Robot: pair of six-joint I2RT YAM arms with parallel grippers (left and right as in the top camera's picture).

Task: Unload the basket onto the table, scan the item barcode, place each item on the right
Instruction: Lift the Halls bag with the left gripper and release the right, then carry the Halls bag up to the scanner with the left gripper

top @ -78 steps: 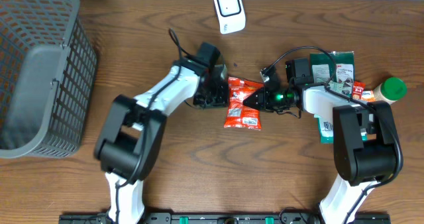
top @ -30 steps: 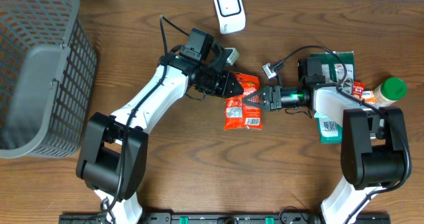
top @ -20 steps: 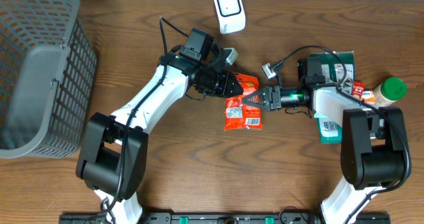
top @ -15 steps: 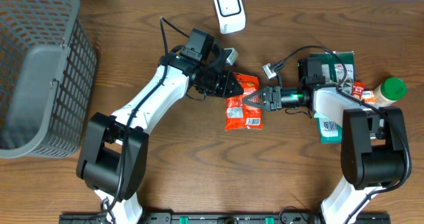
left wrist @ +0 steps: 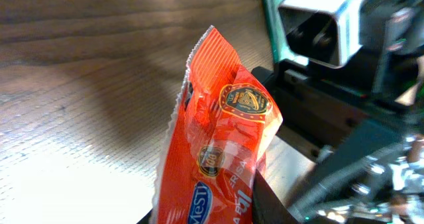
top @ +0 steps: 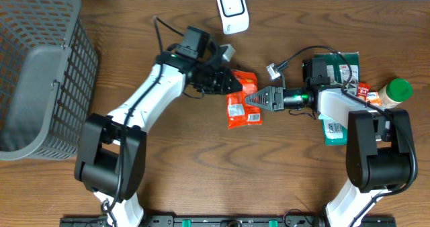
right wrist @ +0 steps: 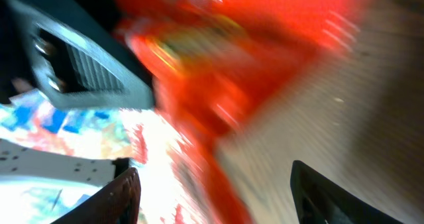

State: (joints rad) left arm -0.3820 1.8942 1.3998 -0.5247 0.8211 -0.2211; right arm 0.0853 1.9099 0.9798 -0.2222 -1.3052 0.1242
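Surface: you work on a brown wooden table (top: 201,173), with a pale wall strip along its far edge.
Left side: a grey slatted basket (top: 75,66) fills the far-left corner.
Scanner: the white scanner (top: 232,10) sits at the far edge near the middle, well apart from both grippers.
Item: the orange packet (top: 243,107) is at mid-table, between the two grippers. In your left wrist view it stands up off the wood (left wrist: 218,144), crimped edge uppermost, casting a shadow on the table.
Left gripper: the left gripper (top: 227,81) has its jaws pinched on the packet's far-left corner.
Right gripper: the right gripper (top: 259,98) points at the packet's right edge. Its fingers (right wrist: 122,194) stand spread in your right wrist view, with blurred orange between and beyond them. You cannot tell whether they touch the packet.
Right side: green packs (top: 339,69) and a green-capped bottle (top: 396,90) lie just beside the right arm.
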